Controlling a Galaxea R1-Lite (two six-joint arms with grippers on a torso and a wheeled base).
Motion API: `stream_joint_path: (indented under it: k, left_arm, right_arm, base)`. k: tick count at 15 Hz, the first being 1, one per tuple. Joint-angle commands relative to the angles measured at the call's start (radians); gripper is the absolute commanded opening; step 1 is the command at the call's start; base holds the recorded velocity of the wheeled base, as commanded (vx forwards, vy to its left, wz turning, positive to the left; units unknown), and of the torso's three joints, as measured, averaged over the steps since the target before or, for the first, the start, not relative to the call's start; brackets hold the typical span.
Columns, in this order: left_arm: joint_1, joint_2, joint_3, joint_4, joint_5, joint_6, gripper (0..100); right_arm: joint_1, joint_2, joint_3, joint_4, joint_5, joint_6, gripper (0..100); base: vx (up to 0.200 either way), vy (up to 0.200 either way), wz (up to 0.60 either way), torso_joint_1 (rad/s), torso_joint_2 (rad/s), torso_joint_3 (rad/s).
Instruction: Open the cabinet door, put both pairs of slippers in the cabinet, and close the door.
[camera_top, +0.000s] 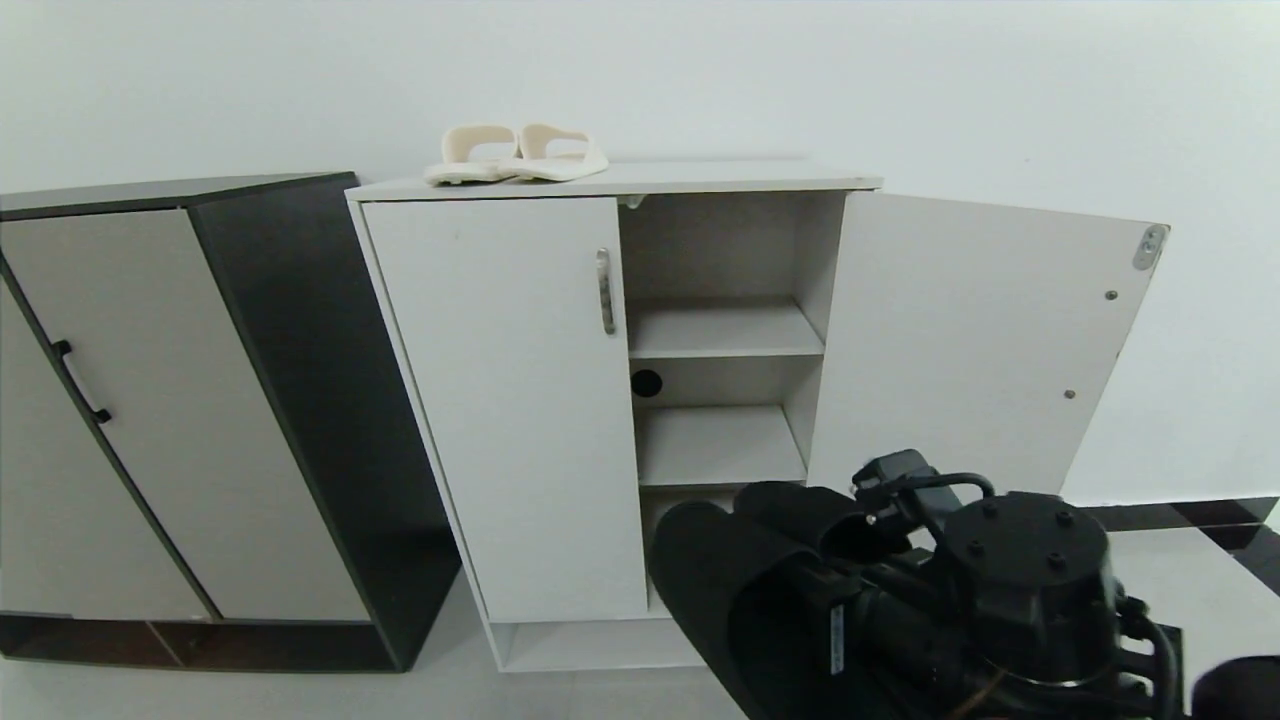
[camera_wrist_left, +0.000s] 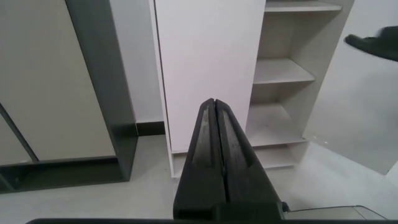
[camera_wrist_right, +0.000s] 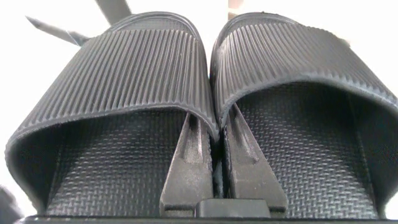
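Two cabinets were in view, white cabinet (camera_top: 700, 178) and dark cabinet (camera_top: 320, 400), two white doors (camera_top: 510, 420), two beige slippers (camera_top: 560, 160), two black slippers (camera_wrist_right: 149, 74), two grippers, left gripper (camera_wrist_left: 214, 106), right gripper (camera_wrist_right: 213, 121).

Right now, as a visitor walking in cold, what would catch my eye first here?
A pair of black slippers pinched together in the right tool, low in front of the white cabinet, whose right door stands open. Next, the cream slippers lying on the cabinet's top.
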Motion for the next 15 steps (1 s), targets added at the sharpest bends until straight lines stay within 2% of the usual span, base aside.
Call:
stream_joint_path:
  k: [1,4,7,8,9,11,15]
  left_arm:
    - [0.0,0.002,0.0,0.0,0.0,0.001,0]
    - [0.0,0.002,0.0,0.0,0.002,-0.001,0]
    - [0.0,0.002,0.0,0.0,0.002,-0.001,0]
    - [0.0,0.002,0.0,0.0,0.002,-0.001,0]
    - [0.0,0.002,0.0,0.0,0.002,0.001,0]
    - [0.0,0.002,0.0,0.0,0.002,0.002,0]
    - [0.0,0.002,0.0,0.0,0.002,0.002,0]
  right_arm:
    - [-0.005,0.166,-0.097,0.004,-0.068,0.057,0]
    - [-0.011,0.244,-0.146,0.045,-0.073,0.059,0]
    - [-0.013,0.255,-0.301,0.28,-0.073,0.126,0]
    - [-0.013,0.255,-0.301,0.28,-0.073,0.126,0]
    - [-0.013,0.291,-0.362,0.306,-0.105,0.154,0]
    - [-0.013,0.347,-0.405,0.269,-0.208,0.151,0]
    - [-0.022,0.425,-0.414,-0.001,-0.32,0.022,0]
  base:
    - [0.0,0.0,0.0,0.0,0.0,0.0]
    - [0.0,0.0,0.0,0.0,0.0,0.0]
    - [0.0,0.0,0.0,0.0,0.0,-0.055]
    - [0.0,0.0,0.0,-0.002,0.0,-0.105]
    - [0.0,0.0,0.0,0.002,0.0,-0.188]
    - [0.0,0.0,0.0,0.005,0.0,-0.19]
    - [0.0,0.0,0.0,0.004,0.0,-0.192]
